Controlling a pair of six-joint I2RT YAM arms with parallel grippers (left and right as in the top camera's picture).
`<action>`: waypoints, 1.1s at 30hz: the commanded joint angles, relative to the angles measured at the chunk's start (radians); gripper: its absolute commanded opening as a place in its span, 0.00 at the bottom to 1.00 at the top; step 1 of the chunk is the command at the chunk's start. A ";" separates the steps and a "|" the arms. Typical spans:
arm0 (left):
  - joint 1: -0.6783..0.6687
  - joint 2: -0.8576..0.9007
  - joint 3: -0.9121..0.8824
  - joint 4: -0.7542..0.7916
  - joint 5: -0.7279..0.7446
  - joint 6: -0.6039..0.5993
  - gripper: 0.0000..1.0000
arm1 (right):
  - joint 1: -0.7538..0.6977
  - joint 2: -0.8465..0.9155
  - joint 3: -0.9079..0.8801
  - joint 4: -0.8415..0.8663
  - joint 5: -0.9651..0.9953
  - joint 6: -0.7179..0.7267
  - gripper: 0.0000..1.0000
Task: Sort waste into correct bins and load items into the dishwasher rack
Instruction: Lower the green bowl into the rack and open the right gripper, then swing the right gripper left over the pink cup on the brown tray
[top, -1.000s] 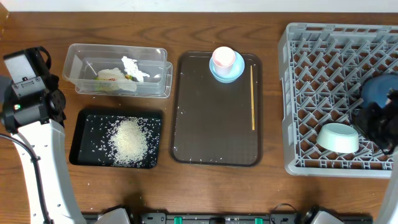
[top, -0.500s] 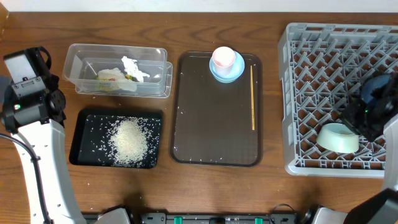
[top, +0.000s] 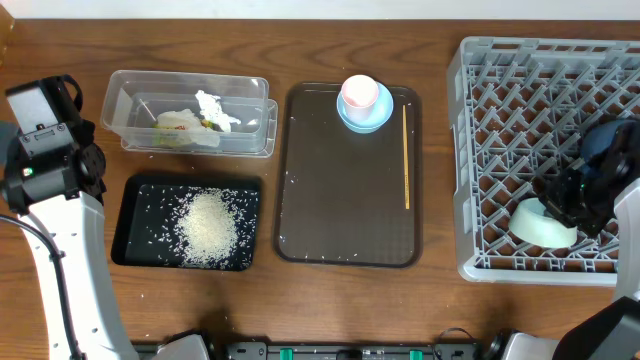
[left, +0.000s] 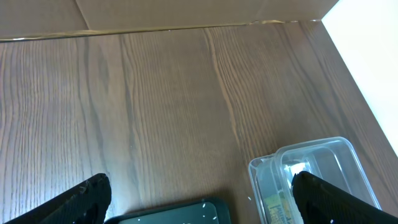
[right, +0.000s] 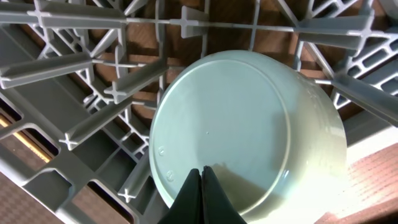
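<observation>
Black tray (top: 140, 200): holds rice (top: 208, 228), sorted.
Right gripper (right: 200, 177): pressed shut, empty, over the upturned mint-green bowl (right: 236, 124) in the rack (top: 500, 100).
Left gripper (left: 202, 196): spread wide, empty.
Clear tub (top: 255, 135): tissue (top: 212, 105), wrapper (top: 180, 122), sorted.
To load: chopstick (top: 406, 155), pale-blue bowl (top: 362, 118), pink cup (top: 360, 92).

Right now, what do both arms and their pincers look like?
Left arm: white link, black joint housings, a thin black cable alongside, small green light. Right arm: white link, black wrist. Left pincer: two matte black fingers. Right pincer: black fingers tapering to thin tips.
</observation>
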 joint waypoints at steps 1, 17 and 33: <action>0.005 0.002 0.003 -0.003 -0.002 -0.004 0.95 | 0.008 -0.048 0.002 -0.024 0.060 0.011 0.01; 0.005 0.002 0.003 -0.003 -0.002 -0.005 0.95 | 0.009 -0.198 0.001 -0.103 0.126 0.040 0.01; 0.005 0.002 0.003 -0.003 -0.002 -0.004 0.95 | 0.009 -0.147 -0.151 0.069 0.129 0.082 0.01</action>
